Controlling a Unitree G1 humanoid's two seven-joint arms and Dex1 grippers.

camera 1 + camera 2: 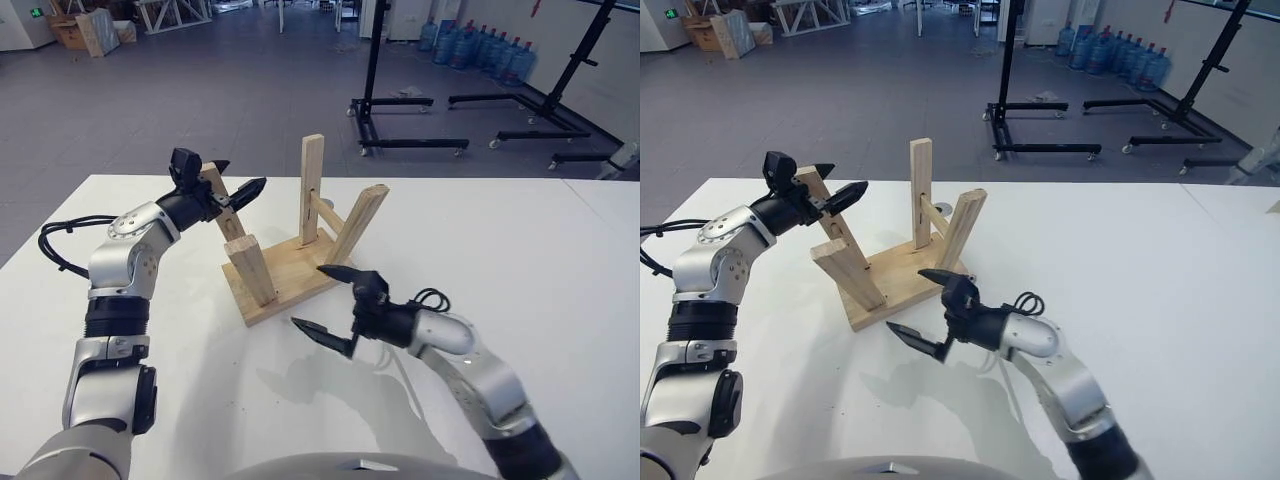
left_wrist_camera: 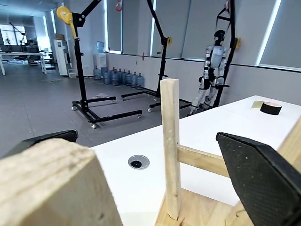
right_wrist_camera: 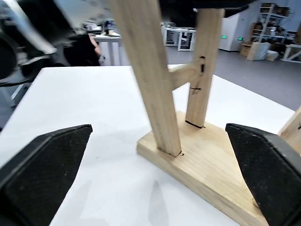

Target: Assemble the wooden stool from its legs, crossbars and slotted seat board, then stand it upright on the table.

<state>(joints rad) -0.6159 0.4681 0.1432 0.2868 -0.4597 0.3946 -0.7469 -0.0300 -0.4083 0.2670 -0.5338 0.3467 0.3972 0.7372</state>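
**Wooden stool upside down on the counter, both grippers spread**

White counter [image 1: 520, 240] carries everything I am working with. On it I see the stool [image 1: 300, 250] inverted, left of the middle. Its seat board [image 1: 290, 285] lies flat on the surface and four legs stick up from it. The back leg [image 1: 312, 190] stands tallest and nearly upright. The right leg [image 1: 360, 225] leans away from it, and a short crossbar [image 1: 328, 212] joins the two. The near leg [image 1: 250, 268] rises from the front left of the board, and the far-left leg [image 1: 222, 205] tilts away behind it.

My left gripper [image 1: 245, 172] sits at the top of the far-left leg with its fingers spread. The wood lies between them, with a gap showing on one side. My right gripper [image 1: 322, 300] hangs just in front of the board's near edge, below the right leg, fingers wide apart and pinching nothing.

A black tape roll [image 2: 271, 108] rests on the counter, well apart from the stool.
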